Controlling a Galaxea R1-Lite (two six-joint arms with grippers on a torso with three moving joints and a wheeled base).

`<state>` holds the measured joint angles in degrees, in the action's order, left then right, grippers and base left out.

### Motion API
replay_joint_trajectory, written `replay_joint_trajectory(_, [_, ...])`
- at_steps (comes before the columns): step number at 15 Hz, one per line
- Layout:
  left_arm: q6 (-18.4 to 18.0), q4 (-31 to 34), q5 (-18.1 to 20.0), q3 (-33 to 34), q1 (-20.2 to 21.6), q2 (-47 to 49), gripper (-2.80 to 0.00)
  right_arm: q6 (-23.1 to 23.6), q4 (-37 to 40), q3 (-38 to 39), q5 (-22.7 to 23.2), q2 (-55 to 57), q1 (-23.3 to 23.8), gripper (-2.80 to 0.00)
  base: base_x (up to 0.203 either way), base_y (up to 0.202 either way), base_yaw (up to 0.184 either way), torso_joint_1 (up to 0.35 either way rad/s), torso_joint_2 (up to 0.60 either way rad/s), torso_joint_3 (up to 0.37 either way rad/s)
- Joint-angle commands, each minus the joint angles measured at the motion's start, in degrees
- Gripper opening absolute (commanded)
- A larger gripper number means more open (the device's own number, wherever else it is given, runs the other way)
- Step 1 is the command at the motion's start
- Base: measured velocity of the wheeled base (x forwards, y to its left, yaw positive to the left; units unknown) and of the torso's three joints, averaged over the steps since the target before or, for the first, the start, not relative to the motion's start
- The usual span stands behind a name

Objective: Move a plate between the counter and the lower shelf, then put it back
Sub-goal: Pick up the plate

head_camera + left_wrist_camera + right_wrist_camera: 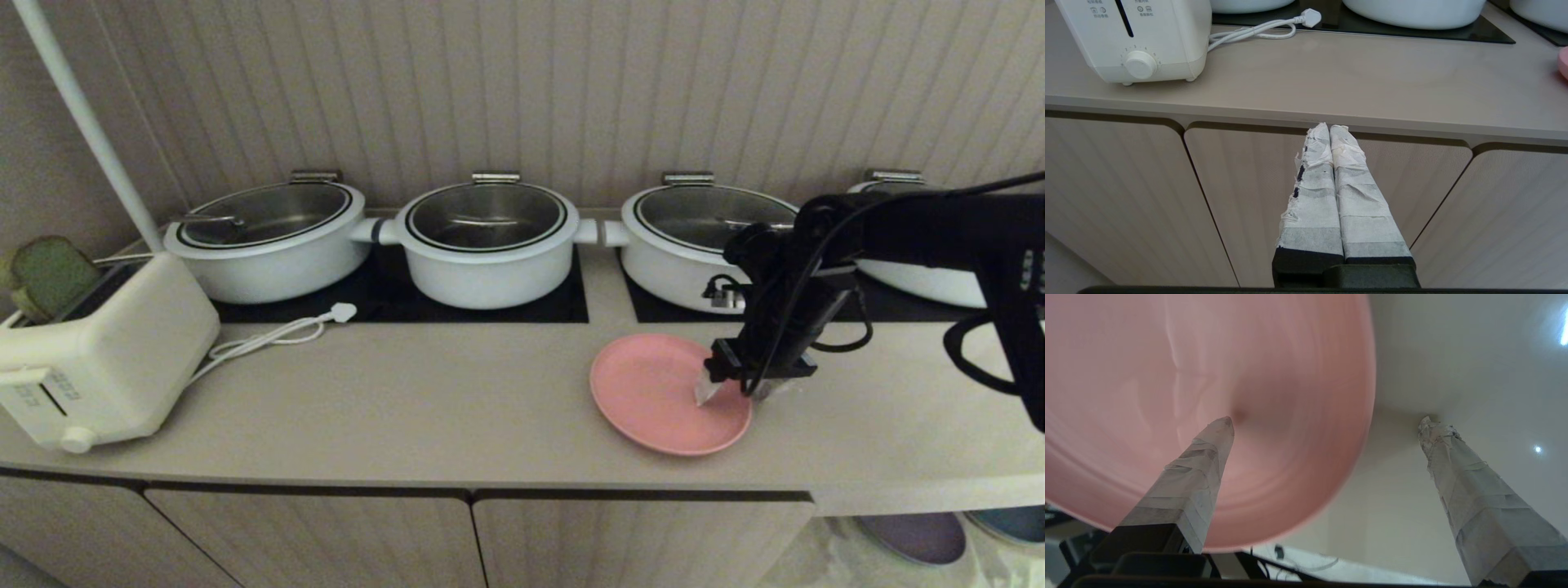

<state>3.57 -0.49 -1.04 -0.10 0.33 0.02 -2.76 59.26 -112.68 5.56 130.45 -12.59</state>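
Plate (pixel 653 392) beneath spread right claw (pixel 739 392).

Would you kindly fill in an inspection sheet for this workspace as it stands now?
Surface: beige counter with black hob panels.
Job's things: pink plate flat on the counter; lower shelf holds a purple plate and a blue plate.
Clutter: toaster; four lidded white pots.
Grippers: right end effector open, straddling the pink plate's rim; left end effector shut, parked before the cabinet doors.
Cables: toaster cord loose, unplugged.
Surroundings: ribbed wall.
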Motion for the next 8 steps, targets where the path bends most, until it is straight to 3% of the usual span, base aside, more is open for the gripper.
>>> replay_joint_trajectory(1, [0.03, -0.04, -0.02, 0.01, 0.02, 0.06, -2.80, -0.11, -0.40, 0.00, 0.07, 0.48, 0.10, 0.00, 0.000, 0.000, 0.000, 0.000, 0.00, 0.000])
replay_joint_trajectory(5, [0.03, -0.04, -0.02, 0.01, 0.02, 0.06, -2.80, -0.36, -4.63, 0.00, -4.10, 1.91, 0.64, 0.00, 0.000, 0.000, 0.000, 0.000, 0.00, 0.000])
replay_joint_trajectory(8, [0.03, -0.04, -0.02, 0.01, 0.02, 0.06, -2.80, -0.36, -4.99, 0.00, -4.15, 2.30, 0.64, 0.00, 0.000, 0.000, 0.000, 0.000, 0.00, 0.000])
